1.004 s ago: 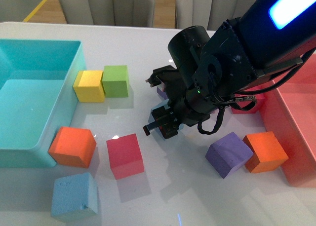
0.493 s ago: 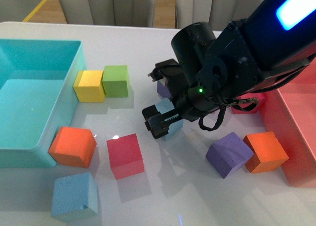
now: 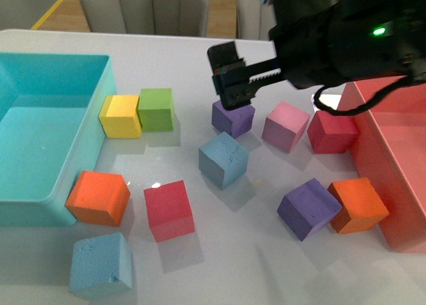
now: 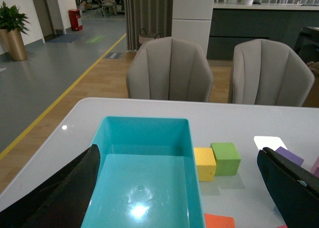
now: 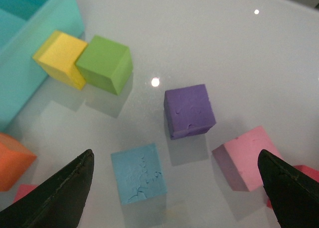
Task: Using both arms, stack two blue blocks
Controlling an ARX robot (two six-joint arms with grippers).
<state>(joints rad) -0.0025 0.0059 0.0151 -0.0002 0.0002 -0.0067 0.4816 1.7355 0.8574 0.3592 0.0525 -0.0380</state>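
Holding the right gripper (image 3: pixel 229 78) high toward 12 o'clock of the table (image 3: pixel 266 272), toothed jaws parted and gripping nothing; in the right wrist view, showing its black fingers (image 5: pixel 60 195) spread wide, with only cubes and tabletop below them. Differing from half a second ago, when sitting low at the centre with the jaws about a blue cube: now hanging lifted and drawn back, leaving the centre blue block (image 3: pixel 223 160) free on the table, turned corner-on. Uncovering toward 12 to 2 o'clock of that block a purple cube (image 3: pixel 233 117), a pink cube (image 3: pixel 285 126) and a dark red cube (image 3: pixel 331 133), hidden behind the arm before. Leaving the near blue block (image 3: pixel 100 265) unmoved at 7 o'clock, well apart from the first. Showing the left gripper (image 4: pixel 178 151) only in its own wrist view, fingers far apart and grasping nothing. Finding the turquoise bin (image 3: pixel 98 128) at 9 o'clock, showing inside just a glossy floor with a bright glare; outside its wall, a yellow cube (image 3: pixel 121 116) touching a green cube (image 3: pixel 156 109), and an orange cube (image 3: pixel 98 197) at its near corner. Finding a red bin (image 3: pixel 383 165) at 3 o'clock, cropped by the picture edge; cannot tell its contents.
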